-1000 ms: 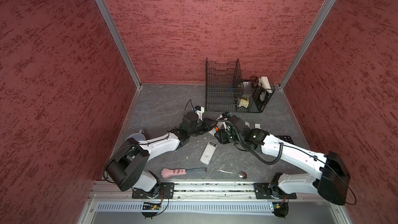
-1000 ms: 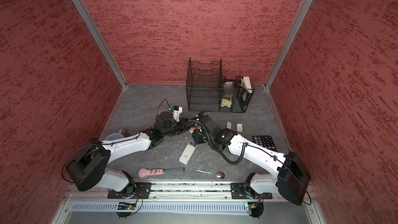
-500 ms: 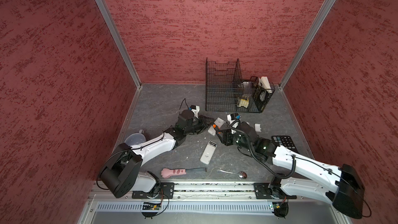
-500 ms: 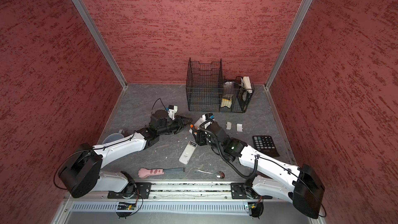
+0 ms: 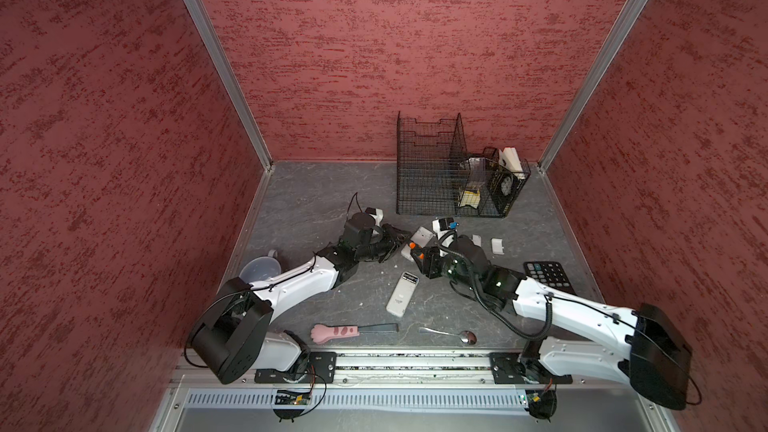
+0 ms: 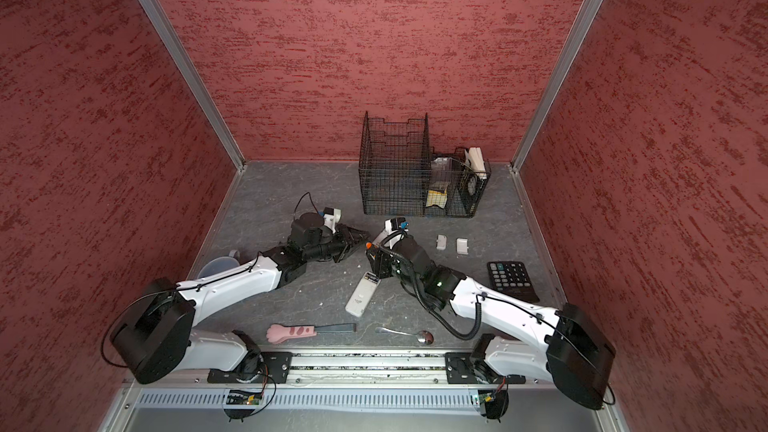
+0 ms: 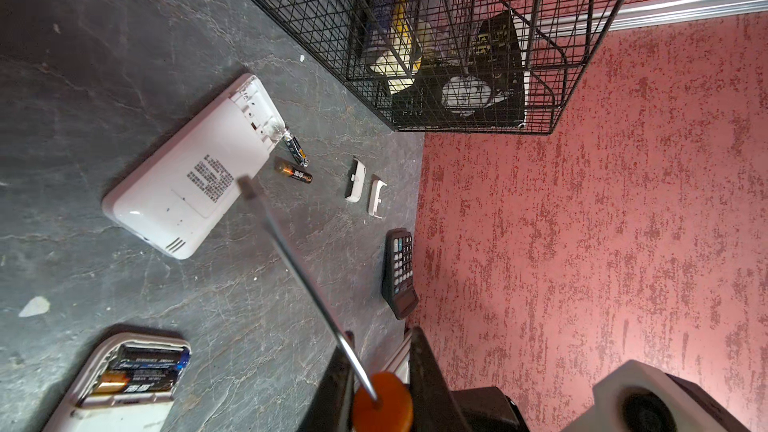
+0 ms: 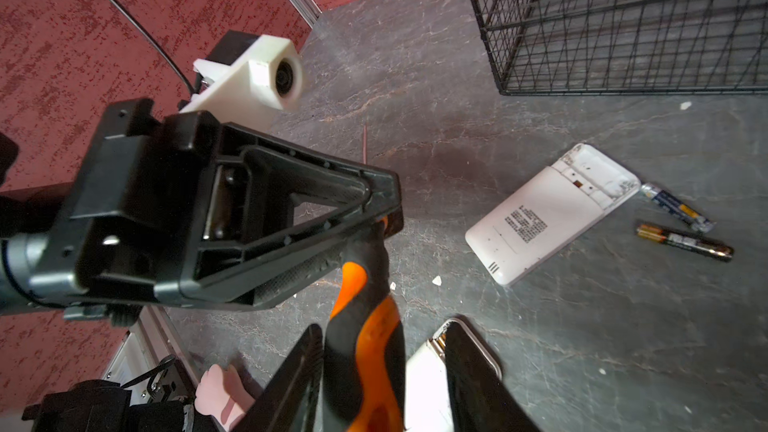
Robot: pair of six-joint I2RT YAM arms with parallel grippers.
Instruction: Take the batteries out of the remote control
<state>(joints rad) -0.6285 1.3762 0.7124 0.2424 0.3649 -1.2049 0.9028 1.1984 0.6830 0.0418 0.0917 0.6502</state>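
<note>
**Fig.** At centre frame in both top views we see the left gripper [image 8: 386, 218] pressed together on the front of the orange-handled screwdriver [image 8: 357, 284]. The right gripper [image 8: 382, 332] straddles its handle; it does not grip yet. Two batteries [image 7: 294, 171] lie loose, just beside the large white remote [image 7: 195, 172]. Two more sit inside the small remote [image 7: 137, 371].

Glossy white plastic remote [image 7: 187, 176], black wire basket [image 5: 432, 168], matt stone-look tabletop [image 5: 316, 197]

The print on the white remote [image 7: 195, 172] and batteries [image 7: 294, 171] is illegible.
</note>
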